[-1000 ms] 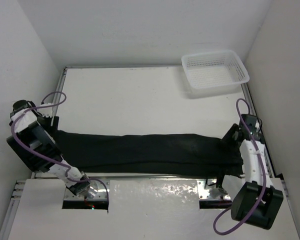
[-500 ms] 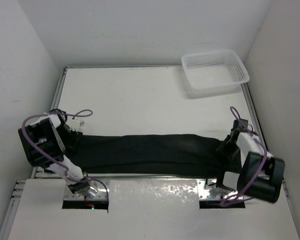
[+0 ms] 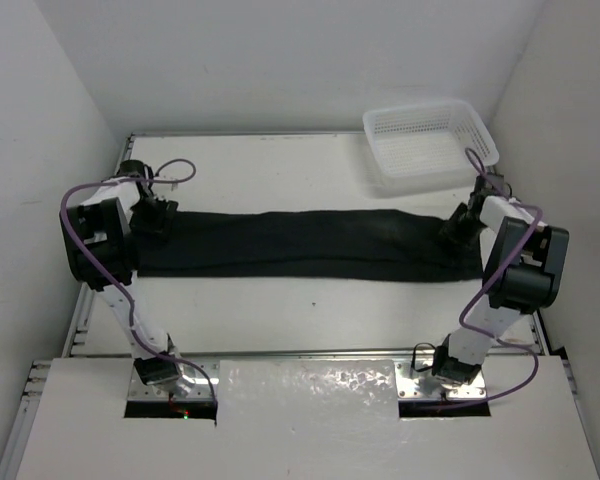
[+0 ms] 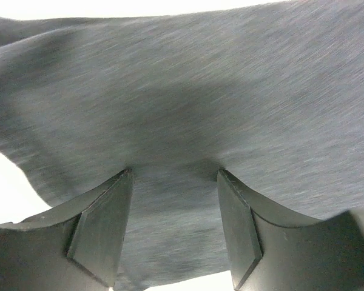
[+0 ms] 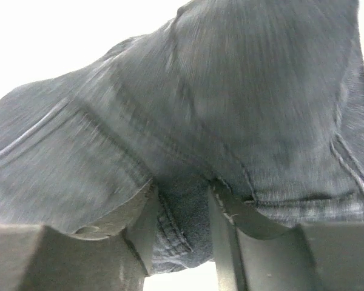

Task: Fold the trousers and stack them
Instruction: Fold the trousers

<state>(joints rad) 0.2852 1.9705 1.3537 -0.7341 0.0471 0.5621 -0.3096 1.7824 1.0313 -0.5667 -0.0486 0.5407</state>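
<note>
**A:** What have you got under your grippers?

**B:** My left gripper [image 3: 155,215] is part open over one end of the trousers [image 3: 300,245], and my right gripper [image 3: 458,226] over the other. The cloth is soft and black with a fine weave. At the right, a stitched seam bunches between my fingers [image 5: 139,224].

**A:** Where are they?

**B:** They are stretched between my grippers as one long, narrow band across the middle of the white table [image 3: 280,170], with fairly straight edges.

**A:** Any room to move?

**B:** White tabletop shows along both the near and far sides of the band. The white mesh basket [image 3: 430,150] sits in the far right corner, near my right gripper and apart from the cloth.

Trousers [image 4: 188,91] blurred, cut off in both wrist views.
</note>
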